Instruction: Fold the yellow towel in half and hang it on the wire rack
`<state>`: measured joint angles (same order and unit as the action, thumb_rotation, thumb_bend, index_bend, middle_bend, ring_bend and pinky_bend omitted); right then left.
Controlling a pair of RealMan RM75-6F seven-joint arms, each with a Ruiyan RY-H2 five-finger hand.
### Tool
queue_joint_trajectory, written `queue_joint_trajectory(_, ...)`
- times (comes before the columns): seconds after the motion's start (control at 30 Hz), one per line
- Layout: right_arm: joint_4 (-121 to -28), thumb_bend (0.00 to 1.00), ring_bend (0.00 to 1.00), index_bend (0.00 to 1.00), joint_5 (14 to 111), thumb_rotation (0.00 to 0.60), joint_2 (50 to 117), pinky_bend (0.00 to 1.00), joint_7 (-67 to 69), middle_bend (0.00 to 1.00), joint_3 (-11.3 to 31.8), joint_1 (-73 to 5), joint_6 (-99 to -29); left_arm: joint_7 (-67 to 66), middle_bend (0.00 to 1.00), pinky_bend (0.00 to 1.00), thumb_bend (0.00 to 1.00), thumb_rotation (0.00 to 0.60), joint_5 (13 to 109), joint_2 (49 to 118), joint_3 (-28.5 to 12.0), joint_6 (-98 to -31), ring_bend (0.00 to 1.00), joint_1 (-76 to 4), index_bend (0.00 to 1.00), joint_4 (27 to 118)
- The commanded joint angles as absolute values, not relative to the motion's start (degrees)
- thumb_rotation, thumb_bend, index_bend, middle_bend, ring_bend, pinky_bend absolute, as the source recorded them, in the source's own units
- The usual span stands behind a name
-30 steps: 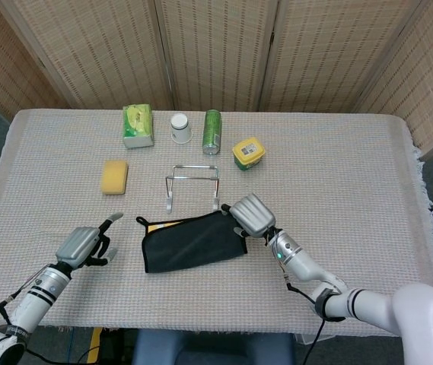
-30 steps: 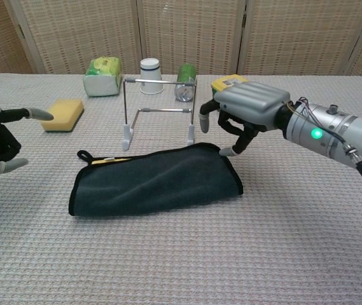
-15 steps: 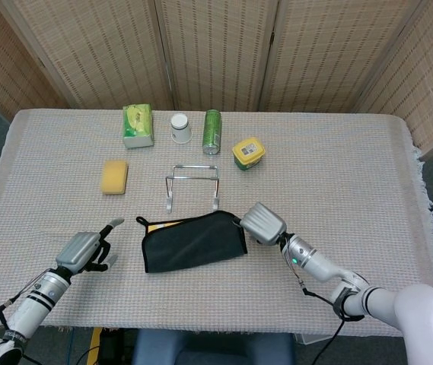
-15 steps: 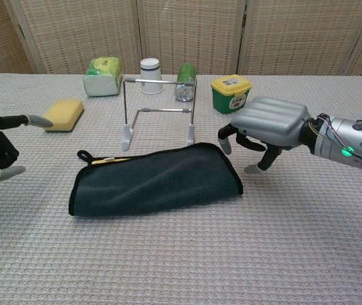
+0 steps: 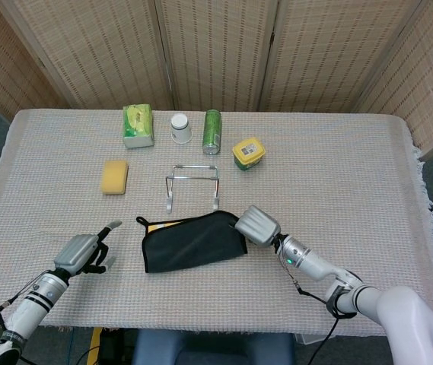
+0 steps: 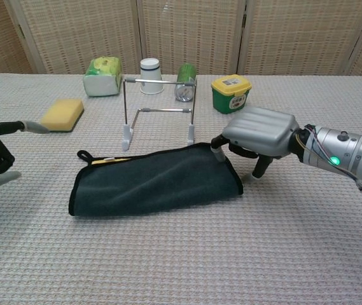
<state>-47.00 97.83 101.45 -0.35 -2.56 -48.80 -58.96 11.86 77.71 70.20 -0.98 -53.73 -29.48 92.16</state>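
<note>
The right hand (image 6: 257, 135), half a second ago drawn back, is returned to the towel's (image 6: 158, 181) right edge; fingers apart, touching, nothing gripped. The towel lies folded before the wire rack (image 6: 159, 108). The left hand (image 5: 81, 252) idles, loosely spread. A pickup seems imminent.

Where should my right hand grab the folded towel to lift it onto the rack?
Probably the towel's right end, approached from the right: it lies flat and already folded, and the right hand sits beside that end, with the wire rack just behind.
</note>
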Motion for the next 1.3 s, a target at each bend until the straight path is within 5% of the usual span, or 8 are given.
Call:
queue_joint_trajectory(0.03, -46.50, 0.14, 0.95, 0.45, 98.05, 0.600, 101.91, 1.00, -0.41, 0.85, -2.62, -49.05, -58.99, 11.76, 0.83, 0.94, 0.47, 0.600, 77.76, 70.16, -0.90, -53.42, 0.80, -29.57, 0.06, 92.23)
queue_joint_trajectory(0.33, -45.25, 0.21, 0.95, 0.45, 98.19, 0.600, 103.43, 1.00, -0.89, 0.85, -2.38, -49.90, -58.77, 11.73, 0.83, 0.94, 0.47, 0.600, 77.57, 70.14, -0.95, -53.31, 0.80, -29.37, 0.06, 92.27)
queue_joint_trajectory(0.63, -43.72, 0.39, 0.95, 0.45, 98.76, 0.600, 104.44, 1.00, -0.26, 0.84, -2.59, -50.32, -59.72, 12.14, 0.83, 0.94, 0.47, 0.600, 77.79, 69.65, -0.97, -53.62, 0.80, -29.01, 0.06, 92.47)
queue_joint_trajectory(0.83, -45.37, 0.52, 0.95, 0.56, 98.88, 0.600, 103.26, 1.00, 1.46, 0.85, -1.32, -50.22, -63.80, 12.67, 0.83, 0.94, 0.47, 0.600, 77.90, 69.43, -1.05, -54.04, 0.80, -28.64, 0.07, 92.46)
queue_joint_trajectory(1.3, -75.86, 0.56, 0.95, 0.62, 88.62, 0.600, 89.05, 1.00, -12.29, 0.85, 13.77, -54.10, -63.73, 11.65, 0.83, 0.94, 0.47, 0.600, 78.62, 67.91, -1.06, -55.46, 0.80, -27.91, 0.07, 93.77)
